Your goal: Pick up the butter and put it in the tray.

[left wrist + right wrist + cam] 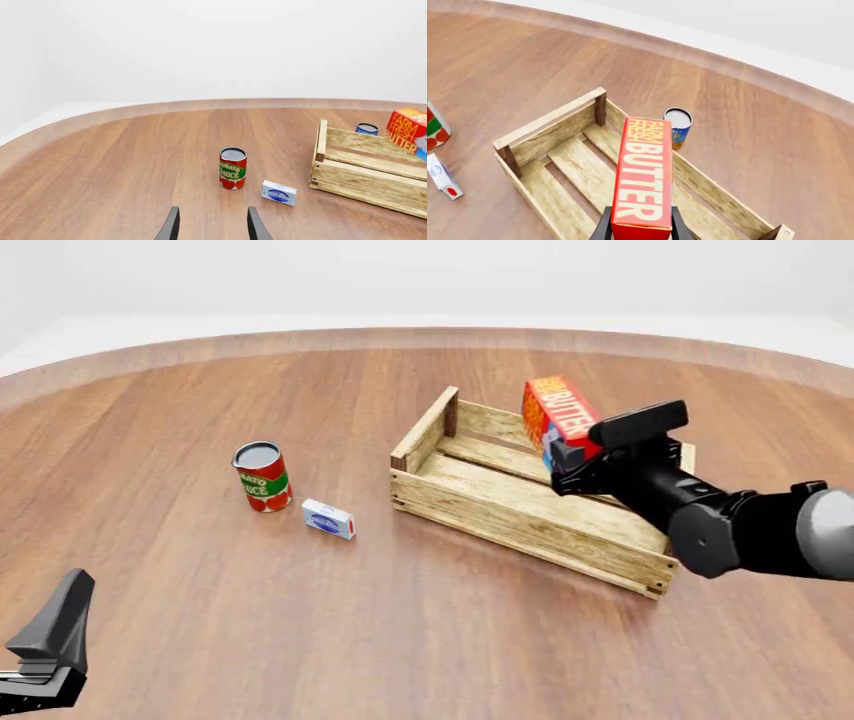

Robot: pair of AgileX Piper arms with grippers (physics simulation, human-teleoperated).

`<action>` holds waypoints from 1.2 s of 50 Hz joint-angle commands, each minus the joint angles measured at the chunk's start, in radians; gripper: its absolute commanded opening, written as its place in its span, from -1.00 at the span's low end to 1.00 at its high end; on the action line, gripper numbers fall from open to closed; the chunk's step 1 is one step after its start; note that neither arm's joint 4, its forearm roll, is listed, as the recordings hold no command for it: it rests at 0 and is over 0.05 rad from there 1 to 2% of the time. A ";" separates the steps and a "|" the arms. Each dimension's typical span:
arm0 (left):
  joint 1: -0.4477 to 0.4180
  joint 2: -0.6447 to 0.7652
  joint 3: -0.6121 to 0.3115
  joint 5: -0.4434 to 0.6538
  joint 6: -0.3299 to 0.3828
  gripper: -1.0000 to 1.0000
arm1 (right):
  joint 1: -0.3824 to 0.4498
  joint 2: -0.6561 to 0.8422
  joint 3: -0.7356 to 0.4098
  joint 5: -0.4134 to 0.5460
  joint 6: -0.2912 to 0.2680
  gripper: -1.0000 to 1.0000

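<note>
My left gripper (47,640) sits low at the near left of the table, its two dark fingers (171,225) spread apart with nothing between them.

My right gripper (639,231) is clamped on the butter (642,172), one finger on each long side near its closer end. From the wrist camera the carton's long axis runs straight away from my fingers, the "BUTTER" lettering reading along that length and "FARM FRESH" at the far end. In the front view the butter (561,420) stands tilted, its upper end leaning away over the tray (534,525), a blue patch showing at the end by my fingers. It is lifted above the tray's slatted floor; whether its far end touches the wood I cannot tell.

The tray lies diagonally on the table, open side up, pale slats with darker corner posts (601,107).

To its left stand a small white-blue box (328,519) and, just beyond it, an upright tomato sauce can (262,476), the two near each other but apart. Behind the tray's far wall a blue can (678,128) stands upright, just beside the slats.

The table (400,640) is reddish-brown wood grain with a curved, lighter far rim. Beyond it are a pale floor and plain white walls.
</note>
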 commanded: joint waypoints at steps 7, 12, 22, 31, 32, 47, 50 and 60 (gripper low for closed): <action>0.000 0.000 0.000 0.000 0.000 1.00 | 0.003 0.036 -0.041 -0.009 0.024 -1.00; 0.000 0.000 0.000 0.000 0.000 1.00 | 0.003 0.046 -0.043 -0.013 0.026 -1.00; 0.000 0.000 0.000 0.000 0.000 1.00 | 0.002 0.073 -0.049 -0.023 0.027 -1.00; 0.000 0.000 0.000 0.000 0.000 1.00 | 0.004 0.094 -0.059 -0.027 0.031 -1.00; 0.000 0.000 0.000 0.000 0.000 1.00 | 0.003 0.096 -0.060 -0.026 0.033 -1.00; 0.000 0.000 0.000 0.000 0.000 1.00 | 0.005 0.121 -0.065 -0.034 0.037 -1.00; 0.000 0.000 0.000 0.000 0.000 1.00 | 0.005 0.127 -0.066 -0.035 0.039 -1.00; 0.000 0.000 0.000 0.000 0.000 1.00 | 0.010 0.149 -0.072 -0.040 0.044 -1.00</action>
